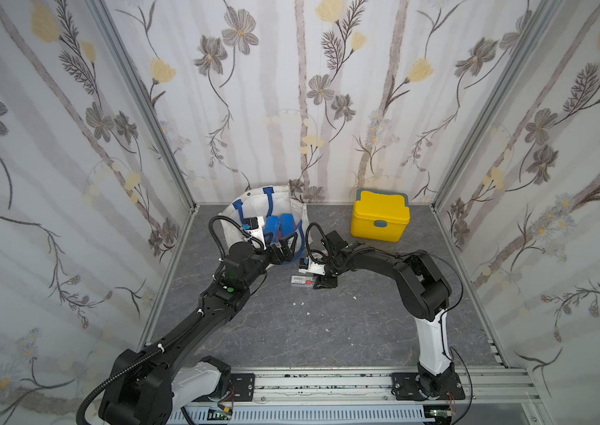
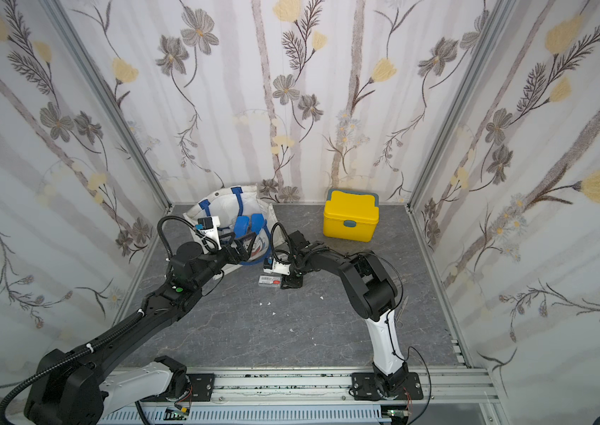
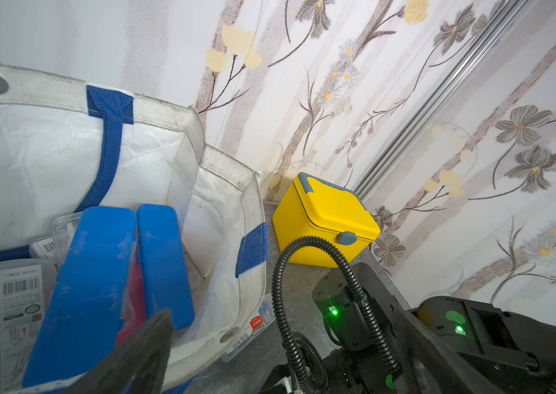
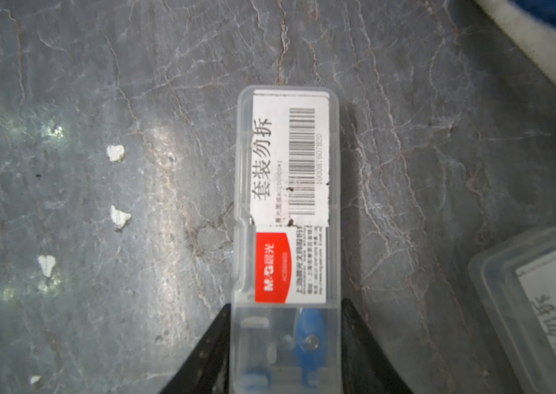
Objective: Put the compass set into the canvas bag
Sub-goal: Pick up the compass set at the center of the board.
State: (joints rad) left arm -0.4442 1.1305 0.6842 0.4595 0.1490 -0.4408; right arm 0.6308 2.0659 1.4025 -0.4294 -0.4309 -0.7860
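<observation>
The compass set (image 4: 287, 204), a clear plastic case with a barcode label and a red label, lies flat on the grey table in both top views (image 1: 304, 281) (image 2: 271, 281). My right gripper (image 4: 285, 341) is shut on one end of it, with a black finger (image 4: 215, 344) pressed against each long side. The white canvas bag (image 1: 239, 209) (image 3: 31, 153) with blue handles stands open at the back, holding two blue cases (image 3: 92, 283) and clear cases. My left gripper (image 1: 283, 248) is open at the bag's front rim, with one finger (image 3: 140, 354) over the bag's mouth.
A yellow lidded box (image 1: 379, 217) (image 3: 324, 225) stands at the back right. A second clear case (image 4: 542, 307) (image 3: 249, 327) lies on the table against the bag's front. Small white scraps (image 4: 114, 152) dot the tabletop (image 1: 328, 331).
</observation>
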